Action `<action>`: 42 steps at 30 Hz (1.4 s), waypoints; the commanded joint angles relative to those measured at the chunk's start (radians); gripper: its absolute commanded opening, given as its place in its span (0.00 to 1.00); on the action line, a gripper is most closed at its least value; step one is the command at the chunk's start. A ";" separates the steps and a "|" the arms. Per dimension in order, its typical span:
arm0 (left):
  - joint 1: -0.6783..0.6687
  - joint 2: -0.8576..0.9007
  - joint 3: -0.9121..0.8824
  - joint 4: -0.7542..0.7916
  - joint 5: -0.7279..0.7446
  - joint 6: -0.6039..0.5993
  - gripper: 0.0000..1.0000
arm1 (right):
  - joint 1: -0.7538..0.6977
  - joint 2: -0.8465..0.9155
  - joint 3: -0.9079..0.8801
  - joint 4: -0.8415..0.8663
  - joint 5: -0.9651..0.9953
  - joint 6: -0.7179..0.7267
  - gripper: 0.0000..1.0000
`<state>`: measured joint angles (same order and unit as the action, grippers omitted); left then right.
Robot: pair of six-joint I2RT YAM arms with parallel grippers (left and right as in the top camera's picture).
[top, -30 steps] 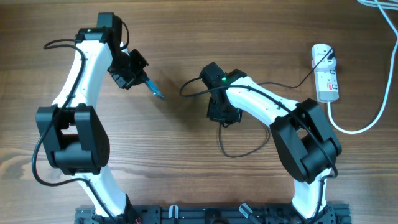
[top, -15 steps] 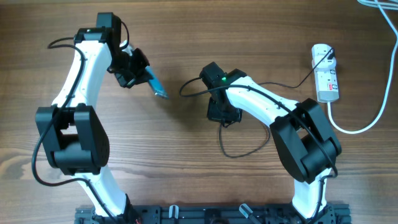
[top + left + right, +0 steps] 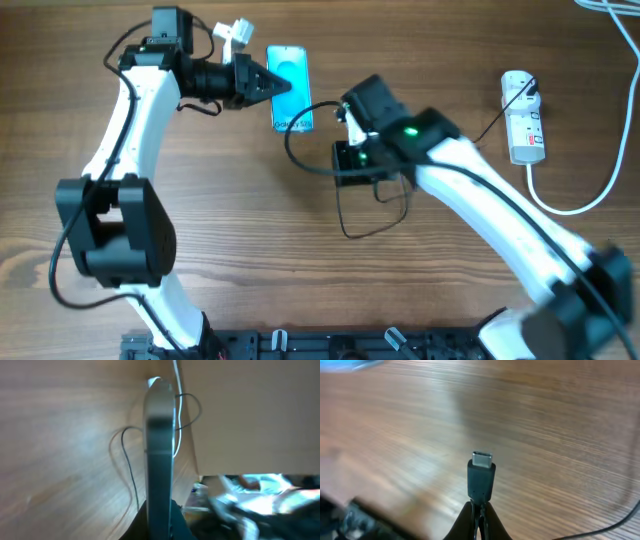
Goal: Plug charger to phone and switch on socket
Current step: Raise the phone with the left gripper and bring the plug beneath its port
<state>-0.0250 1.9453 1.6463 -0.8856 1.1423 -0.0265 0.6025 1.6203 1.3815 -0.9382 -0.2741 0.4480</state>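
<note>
The phone (image 3: 290, 88) shows its cyan screen toward the overhead camera, lifted off the table, with my left gripper (image 3: 266, 83) shut on its left edge. The left wrist view has the phone (image 3: 159, 445) edge-on, rising from my left gripper (image 3: 159, 522). My right gripper (image 3: 352, 160) sits just right of and below the phone. It is shut on the charger just behind its small connector tip (image 3: 481, 476), which juts out of my right gripper (image 3: 480, 512) over bare wood. The black cable (image 3: 368, 222) loops under that arm. The white socket (image 3: 525, 120) lies far right with a black plug (image 3: 528, 92) in it.
A thick white cord (image 3: 590, 200) curves from the socket along the right edge. My right arm (image 3: 500, 220) crosses the table diagonally and is blurred. Both arm bases stand at the front edge. Bare wood lies between the arms.
My left gripper has swung up and to the right, turning the phone from edge-on to screen-up. My right arm has lifted and stretched out with the charger; the cable loop has shifted.
</note>
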 commanded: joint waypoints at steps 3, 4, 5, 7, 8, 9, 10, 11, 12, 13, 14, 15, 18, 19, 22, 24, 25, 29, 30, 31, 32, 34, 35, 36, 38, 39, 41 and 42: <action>-0.084 -0.193 0.005 0.094 -0.244 -0.166 0.04 | 0.072 -0.113 0.016 -0.047 -0.053 -0.078 0.04; -0.098 -0.215 0.005 0.109 -0.272 -0.181 0.04 | 0.085 -0.116 0.016 -0.046 -0.053 -0.077 0.04; -0.112 -0.235 0.005 0.123 -0.290 -0.197 0.04 | 0.107 -0.117 0.016 -0.043 -0.048 -0.052 0.04; -0.138 -0.267 0.005 0.139 -0.292 -0.199 0.04 | 0.139 -0.117 0.016 -0.034 -0.024 0.003 0.05; -0.150 -0.279 0.005 0.139 -0.293 -0.199 0.04 | 0.151 -0.117 0.016 -0.026 -0.010 0.026 0.04; -0.164 -0.290 0.005 0.138 -0.298 -0.199 0.04 | 0.163 -0.118 0.016 -0.013 -0.003 0.033 0.04; -0.171 -0.294 0.005 0.135 -0.303 -0.199 0.04 | 0.169 -0.119 0.016 -0.002 0.000 0.034 0.04; -0.179 -0.296 0.005 0.132 -0.315 -0.199 0.04 | 0.175 -0.119 0.017 0.012 0.003 0.034 0.05; -0.185 -0.296 0.005 0.125 -0.338 -0.199 0.04 | 0.177 -0.119 0.021 0.019 0.004 0.034 0.04; -0.187 -0.296 0.005 0.115 -0.372 -0.199 0.04 | 0.177 -0.119 0.025 0.020 0.004 0.034 0.04; -0.187 -0.296 0.005 0.106 -0.394 -0.199 0.04 | 0.177 -0.119 0.028 0.020 0.004 0.034 0.04; -0.187 -0.294 0.005 0.090 -0.424 -0.199 0.04 | 0.177 -0.119 0.035 0.017 0.008 0.034 0.04; -0.185 -0.294 0.005 0.068 -0.429 -0.200 0.04 | 0.177 -0.119 0.063 0.001 0.048 0.034 0.04; -0.185 -0.294 0.005 0.066 -0.429 -0.200 0.04 | 0.177 -0.119 0.072 -0.003 0.059 0.034 0.05; -0.185 -0.294 0.005 0.057 -0.423 -0.200 0.04 | 0.177 -0.119 0.094 -0.012 0.075 0.022 0.04; -0.185 -0.294 0.005 0.052 -0.388 -0.199 0.04 | 0.177 -0.119 0.100 -0.012 0.090 0.023 0.04; -0.185 -0.294 0.005 0.051 -0.353 -0.199 0.04 | 0.177 -0.119 0.101 -0.012 0.107 0.023 0.04; -0.185 -0.294 0.005 0.051 -0.302 -0.189 0.04 | 0.174 -0.119 0.106 -0.014 0.138 0.047 0.04; -0.184 -0.294 0.005 0.051 -0.302 -0.187 0.04 | 0.173 -0.120 0.108 -0.014 0.140 0.048 0.04; -0.184 -0.294 0.005 0.051 -0.302 -0.187 0.04 | 0.170 -0.123 0.111 -0.015 0.143 0.048 0.04; -0.184 -0.294 0.005 0.051 -0.301 -0.187 0.04 | 0.168 -0.126 0.113 -0.013 0.145 0.048 0.04; -0.184 -0.294 0.005 0.051 -0.283 -0.187 0.04 | 0.161 -0.129 0.116 -0.011 0.148 0.044 0.05; -0.184 -0.294 0.005 0.051 -0.269 -0.187 0.04 | 0.158 -0.129 0.116 -0.012 0.147 0.044 0.04; -0.184 -0.294 0.005 0.051 -0.253 -0.187 0.04 | 0.153 -0.129 0.116 -0.014 0.147 0.044 0.04; -0.184 -0.294 0.005 0.050 -0.231 -0.187 0.04 | 0.145 -0.130 0.117 -0.018 0.146 0.045 0.04; -0.184 -0.294 0.005 0.051 -0.229 -0.187 0.04 | 0.144 -0.132 0.117 -0.019 0.146 0.044 0.04; -0.184 -0.294 0.005 0.051 -0.230 -0.171 0.04 | 0.144 -0.136 0.119 -0.022 0.146 0.022 0.04; -0.184 -0.294 0.005 0.050 -0.230 -0.161 0.04 | 0.144 -0.138 0.120 -0.026 0.148 0.021 0.04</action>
<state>-0.2142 1.6611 1.6455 -0.8379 0.8558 -0.2222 0.7486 1.5078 1.4673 -0.9577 -0.1467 0.4812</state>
